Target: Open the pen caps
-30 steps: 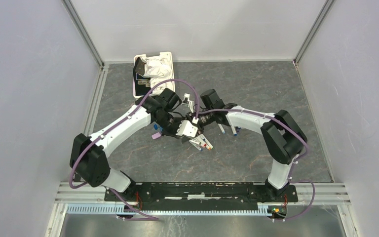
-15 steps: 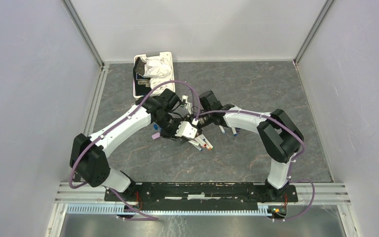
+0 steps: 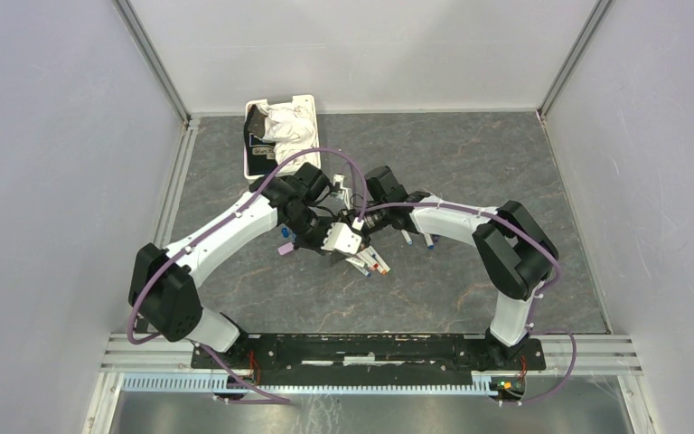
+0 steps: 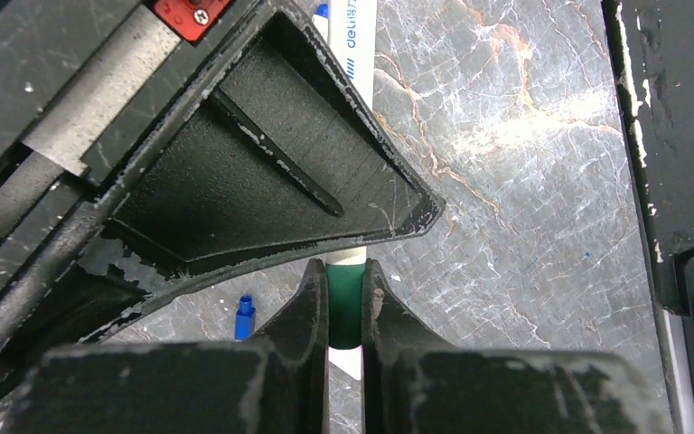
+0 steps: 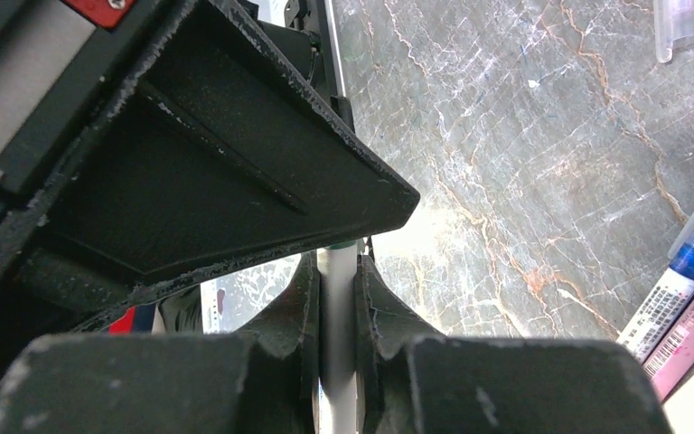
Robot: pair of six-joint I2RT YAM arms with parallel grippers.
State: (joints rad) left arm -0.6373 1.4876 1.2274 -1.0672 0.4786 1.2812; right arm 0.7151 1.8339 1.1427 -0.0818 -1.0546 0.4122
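My two grippers meet over the middle of the table, each holding one end of the same pen. My left gripper (image 4: 345, 271) is shut on the pen's green cap (image 4: 344, 312). My right gripper (image 5: 337, 264) is shut on the white pen barrel (image 5: 338, 316), and a sliver of the green cap shows just beyond its fingertips. In the top view the left gripper (image 3: 323, 220) and right gripper (image 3: 354, 206) overlap and hide the pen. A loose blue cap (image 4: 245, 316) lies on the table. A purple cap (image 3: 284, 249) lies left of the grippers.
Several capped pens (image 3: 372, 262) lie just in front of the grippers, and more pens (image 3: 418, 238) lie to the right. Blue and pink pens (image 5: 687, 280) show in the right wrist view. A white basket with cloth (image 3: 280, 136) stands at the back left.
Both wrists have hardly moved over the last second. Both grips have closed further.
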